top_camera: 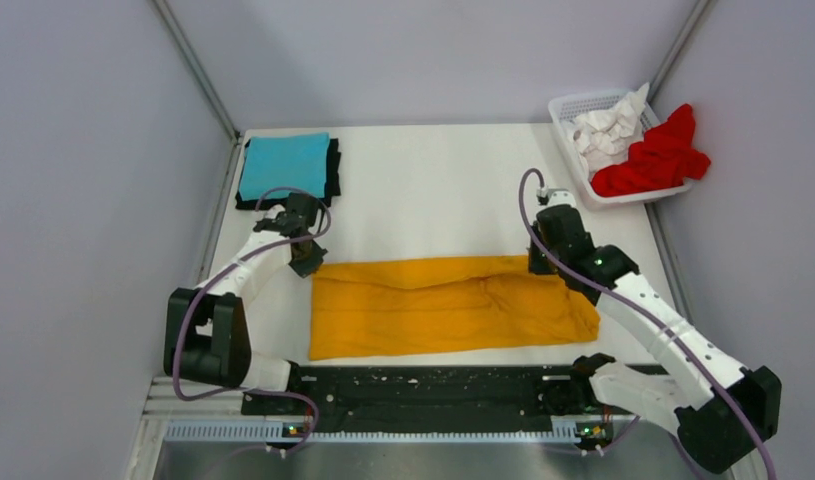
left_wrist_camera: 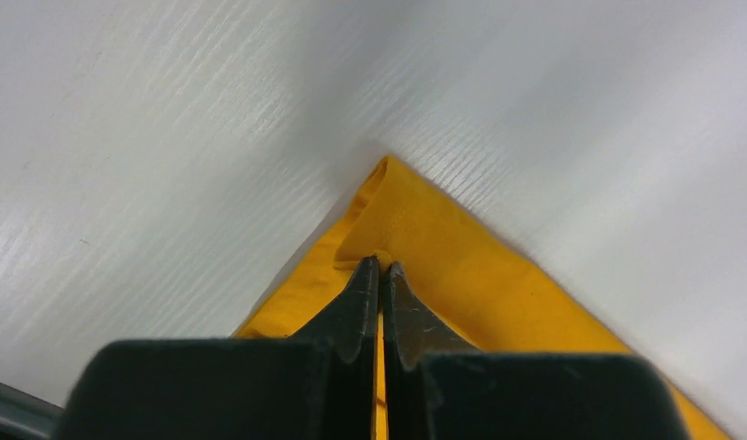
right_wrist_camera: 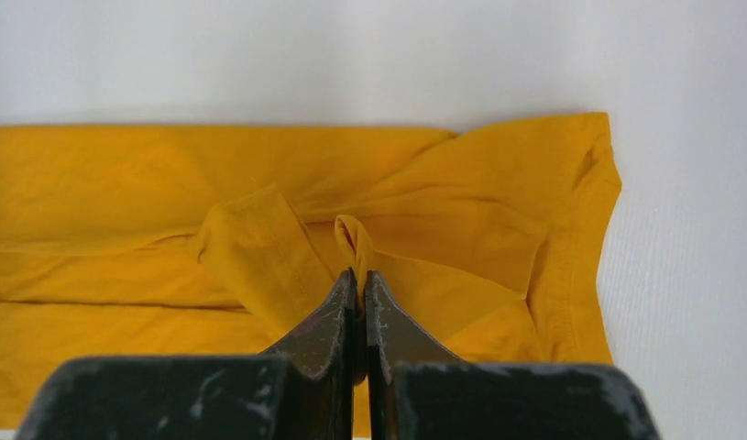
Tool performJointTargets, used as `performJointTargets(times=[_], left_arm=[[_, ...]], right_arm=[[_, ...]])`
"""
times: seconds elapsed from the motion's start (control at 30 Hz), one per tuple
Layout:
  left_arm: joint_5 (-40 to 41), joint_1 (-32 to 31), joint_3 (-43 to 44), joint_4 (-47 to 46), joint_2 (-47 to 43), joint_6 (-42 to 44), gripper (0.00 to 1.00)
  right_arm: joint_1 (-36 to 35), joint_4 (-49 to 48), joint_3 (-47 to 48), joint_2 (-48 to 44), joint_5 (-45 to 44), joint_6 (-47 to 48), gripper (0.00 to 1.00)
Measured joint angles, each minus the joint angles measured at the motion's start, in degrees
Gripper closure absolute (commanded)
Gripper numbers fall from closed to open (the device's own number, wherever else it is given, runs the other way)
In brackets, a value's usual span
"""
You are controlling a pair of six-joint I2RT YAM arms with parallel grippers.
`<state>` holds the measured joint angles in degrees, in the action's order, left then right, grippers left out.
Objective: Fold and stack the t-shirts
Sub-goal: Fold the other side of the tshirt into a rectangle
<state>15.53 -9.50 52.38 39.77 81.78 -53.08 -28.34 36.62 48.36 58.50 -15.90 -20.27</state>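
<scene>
In the lower middle of the top view, the mustard-orange cloth t-shirt [top_camera: 453, 305] lies on the white desk [top_camera: 433, 190] as a long flat band, already folded lengthwise. The left end effector [left_wrist_camera: 381, 268] is clenched on its far left corner, with a strip of yellow cloth between the closed jaws. The right end effector [right_wrist_camera: 358, 277] is pinched in the same way on a small raised fold near the far right end, where the cloth is wrinkled. I think both ends are held so that the band can be lifted and folded evenly. Farther, at the upper left, a turquoise folded t-shirt [top_camera: 283, 165] rests on a black t-shirt [top_camera: 334, 178], which makes the stack. At the upper right, a white plastic mesh basket [top_camera: 573, 105] holds the crumpled white t-shirt [top_camera: 608, 130] and the red t-shirt [top_camera: 658, 160], not yet folded.
</scene>
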Motion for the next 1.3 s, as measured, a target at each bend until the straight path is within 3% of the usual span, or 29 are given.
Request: performJointTargets(times=[0.2, 1.0, 1.1, 1.2, 1.3], left_arm=[[0.46, -1.62, -2.47, -0.66, -2.25, -1.53, 1.0], [1.18, -2.8, -10.51, -0.35, -7.32, -5.4, 1.0], [1.05, -3.37, -11.78, -0.39, -7.65, -5.81, 0.88], [1.09, -3.45, -12.04, -0.33, -7.91, -6.36, 0.69], [1.92, -3.45, -11.96, 0.74, -8.28, -7.13, 0.49]], right_arm=[[-0.04, 4.44, 0.02, -4.48, 1.9, -2.38, 1.0], [-0.13, 12.79, -2.97, -5.73, 3.5, -6.95, 1.0], [-0.13, 12.96, -3.06, -5.64, 3.54, -7.04, 0.98], [-0.13, 13.09, -3.93, -5.42, 4.07, -7.3, 0.89], [-0.13, 14.25, -5.27, -5.29, 5.9, -8.02, 0.67]])
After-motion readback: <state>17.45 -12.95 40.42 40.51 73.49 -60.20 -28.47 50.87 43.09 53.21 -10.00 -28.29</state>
